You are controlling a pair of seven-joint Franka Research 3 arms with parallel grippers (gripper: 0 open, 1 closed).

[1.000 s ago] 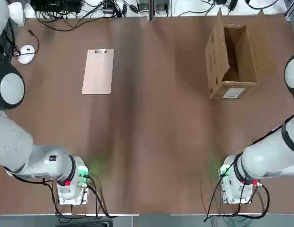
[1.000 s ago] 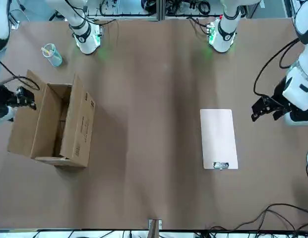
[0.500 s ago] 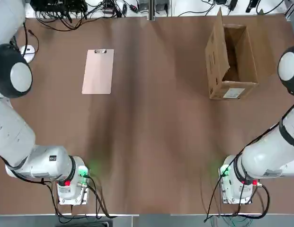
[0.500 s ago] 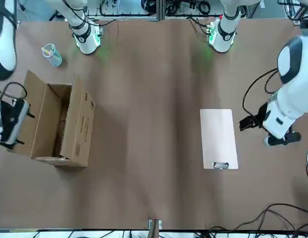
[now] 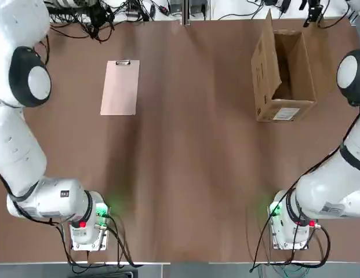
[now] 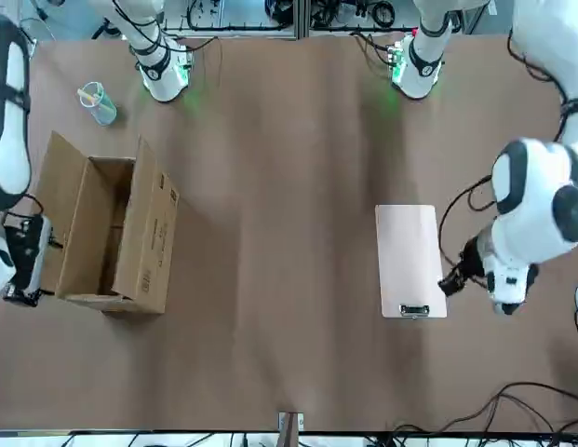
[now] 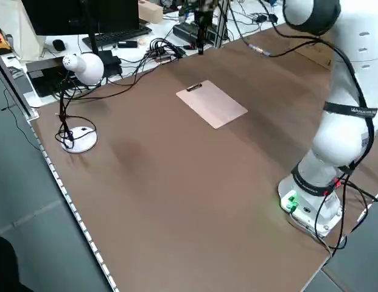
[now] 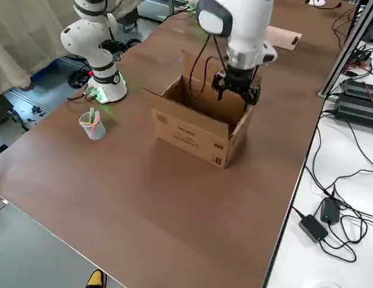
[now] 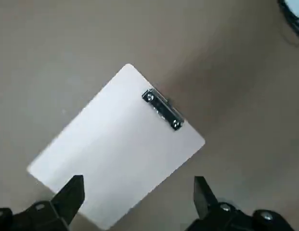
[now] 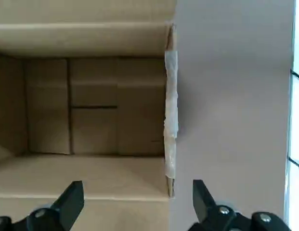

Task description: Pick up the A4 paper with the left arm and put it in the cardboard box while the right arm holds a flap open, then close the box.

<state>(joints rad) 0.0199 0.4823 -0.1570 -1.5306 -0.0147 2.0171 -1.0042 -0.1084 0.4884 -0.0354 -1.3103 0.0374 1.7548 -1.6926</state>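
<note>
1. Clock: from above, 12 is away from the robot. Left arm has just swung in. Left gripper is now off the clip end, roughly 11 o'clock of table centre. Fingers wide, nothing held. Reads as approach for the pick.

2. Right arm also moved: right gripper came in over the table, about 1 o'clock of the cardboard box. Fingers wide, nothing held. Looks like it's lining up on the 3 o'clock flap; no grip on it.

3. Task meaning: both arms staging. Pick, drop and close all still to do.

4. A4 paper flat on table, around 10 to 11 o'clock of centre, clip edge at its 12. Box at about 2 o'clock, open, long flaps up, label on its 6 o'clock side.

5. Vs earlier frame: in front view left gripper was off the sheet's side, now much nearer the clip corner. Right gripper was more toward the flap's middle there, now shifted toward the box's 12 o'clock end. Paper, box and cup haven't moved.

6. Next, my call: line left fingers up with a sheet edge, go low. Sheet is thin and flat; fingers could skid over it. Right should pinch the flap gently, else the light box may drag.
</note>
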